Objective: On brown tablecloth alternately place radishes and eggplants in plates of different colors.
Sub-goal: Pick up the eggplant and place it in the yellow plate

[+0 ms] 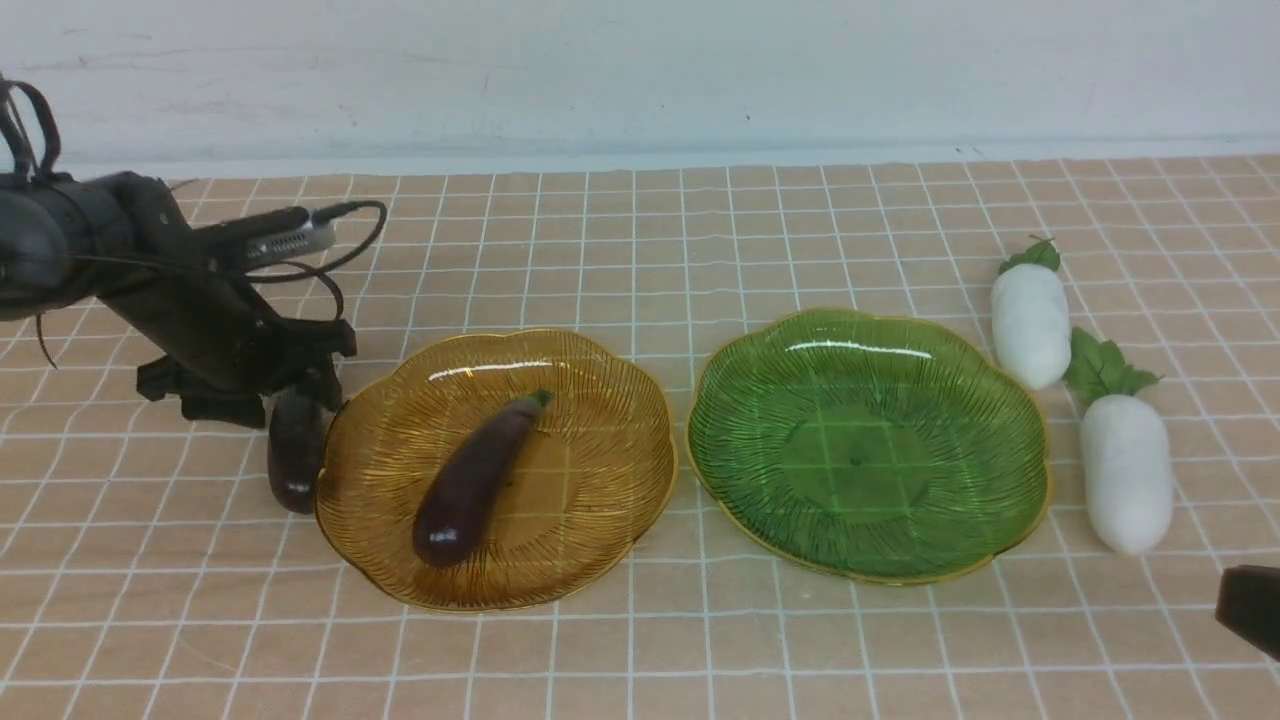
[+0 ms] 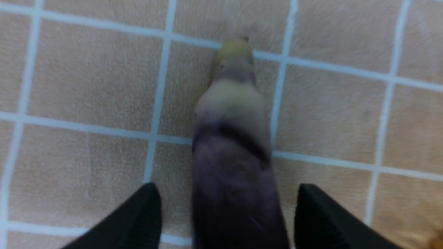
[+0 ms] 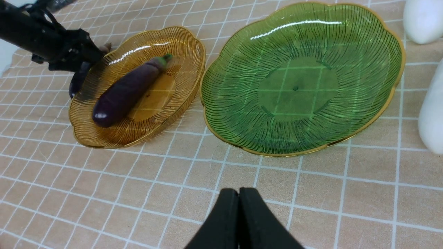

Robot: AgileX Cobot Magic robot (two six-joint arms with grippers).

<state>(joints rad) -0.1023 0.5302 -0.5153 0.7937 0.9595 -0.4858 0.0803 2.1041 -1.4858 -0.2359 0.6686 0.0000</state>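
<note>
Left wrist view: gripper (image 2: pixel 226 214) wide, fingers either side of the eggplant (image 2: pixel 235 173); contact unclear through blur. Eggplant on cloth (image 2: pixel 114 166), beside amber plate (image 1: pixel 620 470). Advise centring on the body, closing evenly, lifting straight up to clear the rim.

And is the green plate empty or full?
Empty: the green plate shows bare ribbed plastic right across, and both white radishes lie on the cloth beside it.

one eggplant (image 1: pixel 470 490) in the left plate (image 1: pixel 590 480), another just left of it, radishes (image 1: pixel 1127 475) far right
</note>
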